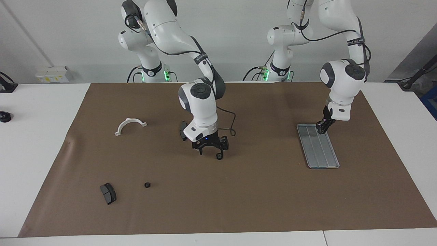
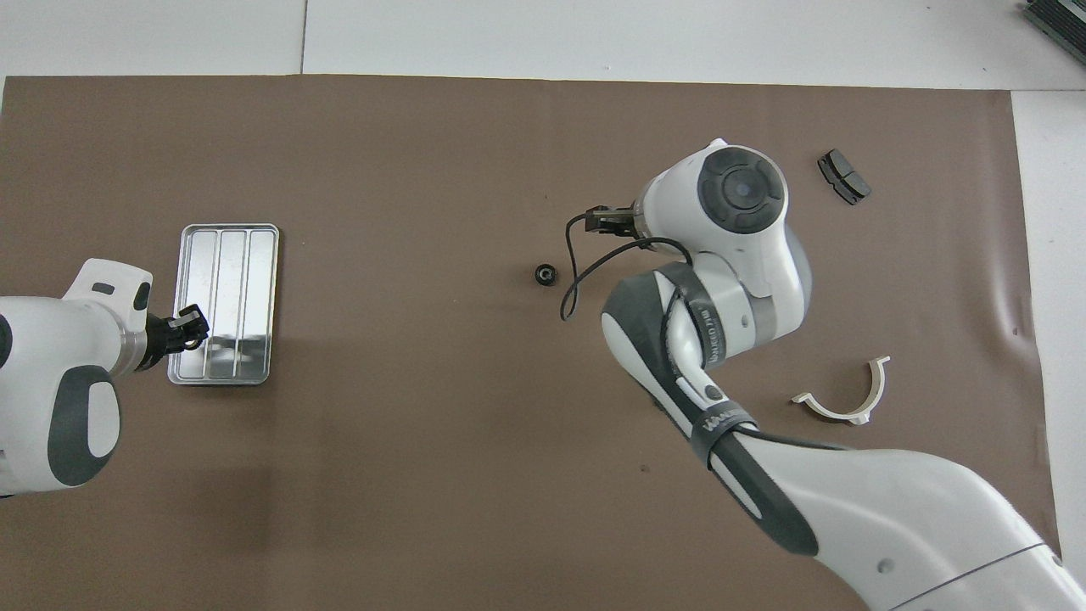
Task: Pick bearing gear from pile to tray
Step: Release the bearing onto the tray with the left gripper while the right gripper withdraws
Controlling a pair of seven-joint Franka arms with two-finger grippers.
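Overhead view shows a small black gear (image 2: pixel 545 275) lying loose on the brown mat (image 2: pixel 509 475) mid-table, well apart from the tray (image 2: pixel 188 378), probably set there so the other arm can reach it. Right gripper (image 1: pixel 209 149) hangs just beside it, fingers spread wide and empty. Left gripper (image 1: pixel 321 128), nearly closed, hovers over the tray's end nearer the robots; whether it grips anything I cannot tell.

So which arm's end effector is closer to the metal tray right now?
The left. The left end effector hangs over the tray's end nearest the robots. The right end effector is mid-table, beside a small black gear.
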